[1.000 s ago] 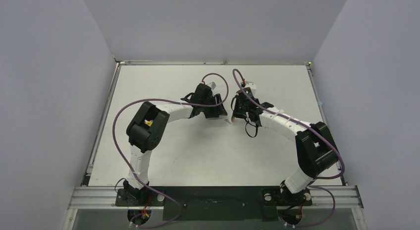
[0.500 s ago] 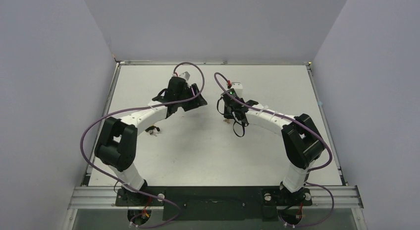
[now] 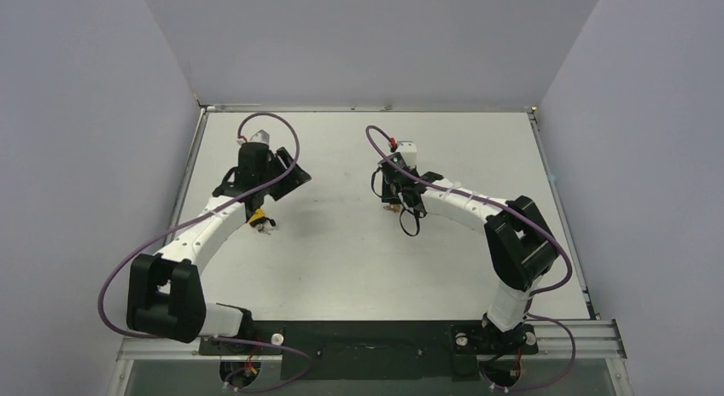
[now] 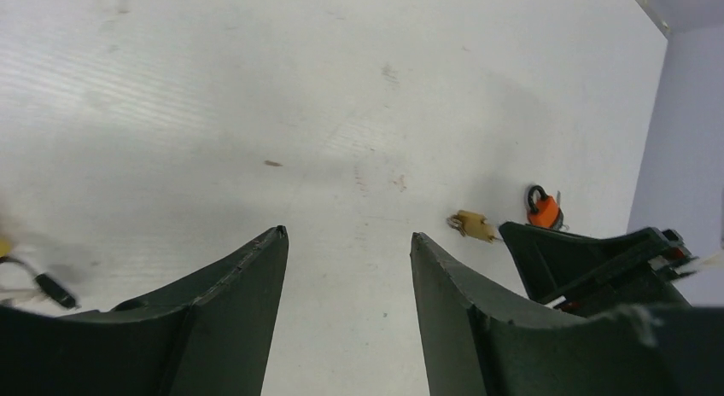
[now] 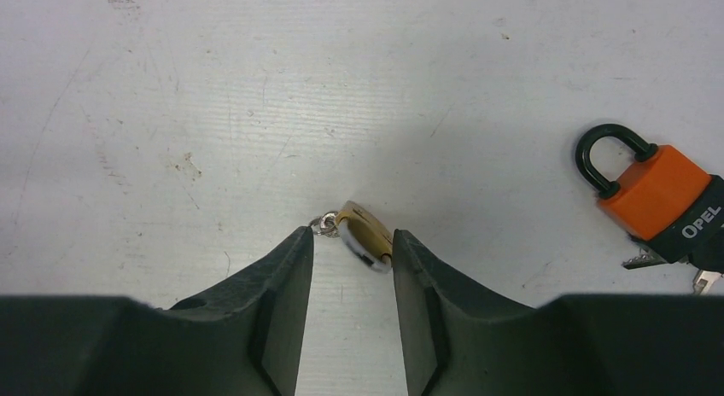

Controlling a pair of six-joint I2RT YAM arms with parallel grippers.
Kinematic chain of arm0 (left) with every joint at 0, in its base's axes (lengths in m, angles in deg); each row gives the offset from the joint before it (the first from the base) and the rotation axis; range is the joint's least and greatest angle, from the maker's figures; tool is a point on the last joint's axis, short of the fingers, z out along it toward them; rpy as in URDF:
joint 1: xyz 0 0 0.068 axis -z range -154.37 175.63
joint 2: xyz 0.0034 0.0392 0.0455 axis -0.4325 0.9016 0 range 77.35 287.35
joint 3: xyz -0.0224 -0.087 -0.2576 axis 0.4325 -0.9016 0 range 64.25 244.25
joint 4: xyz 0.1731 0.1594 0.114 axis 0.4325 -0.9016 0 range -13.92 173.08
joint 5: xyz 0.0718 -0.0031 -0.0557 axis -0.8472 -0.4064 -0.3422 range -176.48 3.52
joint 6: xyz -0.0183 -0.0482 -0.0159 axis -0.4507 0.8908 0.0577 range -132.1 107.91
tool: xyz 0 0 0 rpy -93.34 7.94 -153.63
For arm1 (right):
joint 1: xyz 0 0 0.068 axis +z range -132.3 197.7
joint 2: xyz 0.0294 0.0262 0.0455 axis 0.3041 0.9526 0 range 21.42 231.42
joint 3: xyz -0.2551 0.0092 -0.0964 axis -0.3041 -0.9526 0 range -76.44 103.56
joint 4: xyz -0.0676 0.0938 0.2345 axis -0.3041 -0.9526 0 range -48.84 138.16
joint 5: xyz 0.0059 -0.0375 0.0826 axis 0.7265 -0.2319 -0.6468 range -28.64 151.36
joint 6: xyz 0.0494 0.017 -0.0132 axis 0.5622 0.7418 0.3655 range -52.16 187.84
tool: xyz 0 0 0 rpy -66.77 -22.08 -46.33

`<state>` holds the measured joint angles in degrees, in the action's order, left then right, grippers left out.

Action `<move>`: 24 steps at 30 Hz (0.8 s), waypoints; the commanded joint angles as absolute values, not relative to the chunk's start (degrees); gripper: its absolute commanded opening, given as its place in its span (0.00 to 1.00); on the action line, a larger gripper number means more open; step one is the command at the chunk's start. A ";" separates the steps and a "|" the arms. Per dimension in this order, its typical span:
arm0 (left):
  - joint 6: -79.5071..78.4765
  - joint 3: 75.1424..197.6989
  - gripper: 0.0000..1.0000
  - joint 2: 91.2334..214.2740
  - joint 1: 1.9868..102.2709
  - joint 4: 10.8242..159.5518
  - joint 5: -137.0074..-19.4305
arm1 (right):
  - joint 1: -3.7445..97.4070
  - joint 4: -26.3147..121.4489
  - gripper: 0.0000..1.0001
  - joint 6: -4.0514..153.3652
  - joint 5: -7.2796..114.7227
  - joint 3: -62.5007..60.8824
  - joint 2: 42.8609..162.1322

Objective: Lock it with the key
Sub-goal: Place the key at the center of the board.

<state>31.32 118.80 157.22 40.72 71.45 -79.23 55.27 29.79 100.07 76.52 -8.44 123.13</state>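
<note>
A small brass padlock (image 5: 365, 232) with a ring on it lies on the table at the tips of my right gripper (image 5: 352, 238). It rests against the right fingertip, and the jaws stand apart around it. An orange padlock (image 5: 653, 191) with a black shackle and keys (image 5: 636, 259) in its base lies to the right. My left gripper (image 4: 348, 235) is open and empty above bare table. In its view, the brass padlock (image 4: 475, 225) and the orange padlock (image 4: 543, 210) lie far off. In the top view my right gripper (image 3: 391, 201) is mid-table and my left gripper (image 3: 294, 176) is at the left.
A yellow item with a key and a black tag (image 3: 259, 218) lies on the table under my left forearm; it shows blurred at the left edge of the left wrist view (image 4: 43, 281). Purple cables loop over both arms. Walls enclose the white table (image 3: 341, 268).
My left arm has swung from the table's middle to the left, away from the right gripper. My right gripper has shifted slightly left over the brass padlock.
</note>
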 commanded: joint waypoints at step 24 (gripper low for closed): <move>36.66 110.92 0.52 156.27 13.57 64.41 -92.39 | 53.66 32.08 0.50 96.82 69.96 -10.67 106.44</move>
<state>36.00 111.04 151.67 17.25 61.33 -95.12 53.41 30.73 97.93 72.08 -10.36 109.95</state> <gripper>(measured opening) 0.521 0.494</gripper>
